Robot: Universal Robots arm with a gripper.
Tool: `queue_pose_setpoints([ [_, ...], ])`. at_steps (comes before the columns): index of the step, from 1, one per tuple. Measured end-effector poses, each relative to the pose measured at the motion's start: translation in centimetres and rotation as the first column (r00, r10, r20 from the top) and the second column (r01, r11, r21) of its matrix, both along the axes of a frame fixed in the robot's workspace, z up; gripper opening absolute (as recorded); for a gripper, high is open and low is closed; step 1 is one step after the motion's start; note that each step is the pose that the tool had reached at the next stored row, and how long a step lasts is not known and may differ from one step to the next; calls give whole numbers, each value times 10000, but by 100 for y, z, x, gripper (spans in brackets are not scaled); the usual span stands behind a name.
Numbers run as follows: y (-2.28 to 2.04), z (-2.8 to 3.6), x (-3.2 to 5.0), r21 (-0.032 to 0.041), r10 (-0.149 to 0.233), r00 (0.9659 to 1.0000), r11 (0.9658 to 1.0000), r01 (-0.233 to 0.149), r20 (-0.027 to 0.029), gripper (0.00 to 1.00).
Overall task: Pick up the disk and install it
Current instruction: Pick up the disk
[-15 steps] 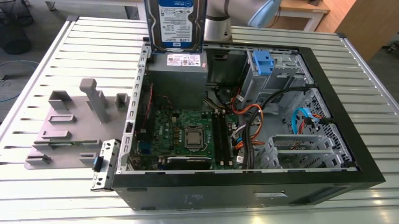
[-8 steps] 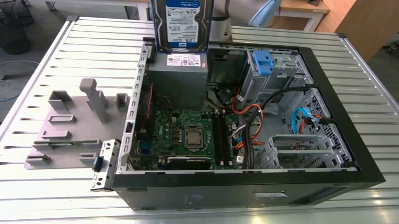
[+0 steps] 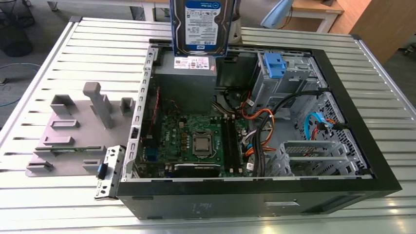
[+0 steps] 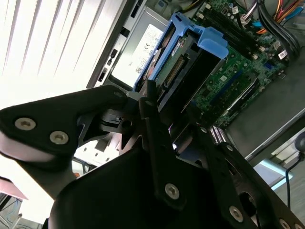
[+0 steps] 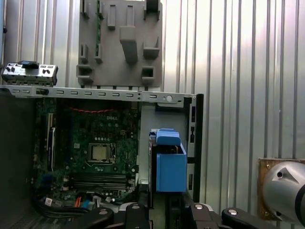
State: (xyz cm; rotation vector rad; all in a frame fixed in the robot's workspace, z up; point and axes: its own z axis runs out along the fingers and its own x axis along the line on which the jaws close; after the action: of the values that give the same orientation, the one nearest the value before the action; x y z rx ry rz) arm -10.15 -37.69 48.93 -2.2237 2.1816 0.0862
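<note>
In the exterior view the open computer case [image 3: 227,200] lies on the table [image 3: 52,204], with the fixture plate [image 3: 71,141] on the table at the case's 9 o'clock. Inside the case, the power supply box [image 3: 188,83] sits at 10 o'clock. The motherboard [image 3: 195,141] is at its 6 o'clock and the drive cage [image 3: 286,73] at its 3 o'clock. The disk [image 3: 200,24] stands upright above the power supply box.
</note>
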Motion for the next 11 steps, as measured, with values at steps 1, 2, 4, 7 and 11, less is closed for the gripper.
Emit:
queue_pose_setpoints([
  [1,0,0,17,0,0,10000,10000,0,0,35],
  [2,0,-1,34,0,1,10000,10000,-1,0,35],
  [4,1,-1,67,0,0,10000,10000,0,0,35],
  [7,2,-2,111,0,-1,10000,10000,1,0,35],
  [11,4,-2,171,-1,0,10000,10000,0,0,35],
])
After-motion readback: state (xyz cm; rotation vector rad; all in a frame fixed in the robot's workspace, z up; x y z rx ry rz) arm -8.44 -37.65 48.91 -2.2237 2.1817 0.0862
